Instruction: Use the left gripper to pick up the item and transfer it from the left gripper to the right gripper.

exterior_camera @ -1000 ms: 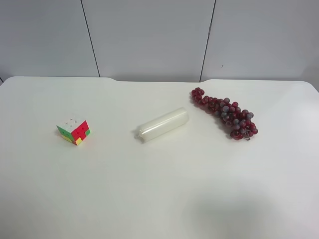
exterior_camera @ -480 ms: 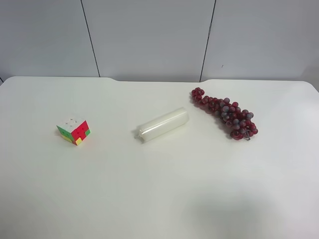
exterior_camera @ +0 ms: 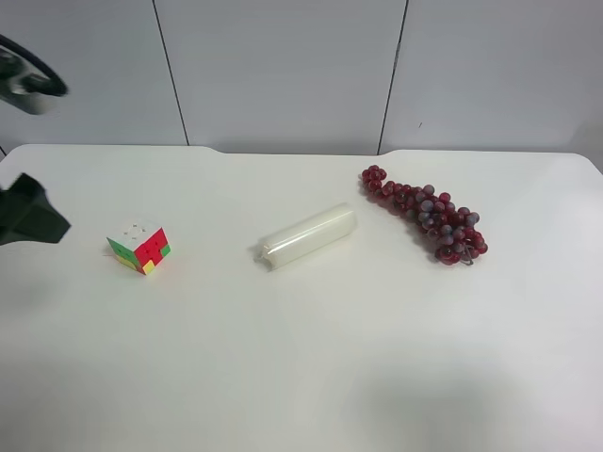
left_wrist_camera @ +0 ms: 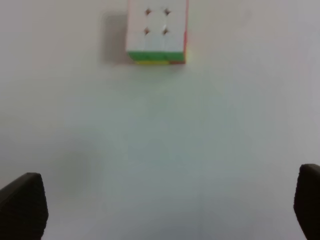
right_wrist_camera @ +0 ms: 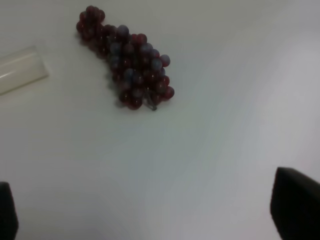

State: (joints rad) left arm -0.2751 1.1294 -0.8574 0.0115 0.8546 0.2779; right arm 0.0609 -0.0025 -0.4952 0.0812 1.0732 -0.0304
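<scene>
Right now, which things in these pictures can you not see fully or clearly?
1. Cube: left wrist view, the picture edge cuts part off.
2. White tube: right wrist view, the edge cuts most off.
3. Arm: exterior high view, blurred, cut by the edge; fingers not distinguishable.
4. Left fingers, right fingers: wrist views, only dark tips at the corners.

No readable text, label or number on anything (the cube (exterior_camera: 139, 247) shows only coloured squares)
</scene>
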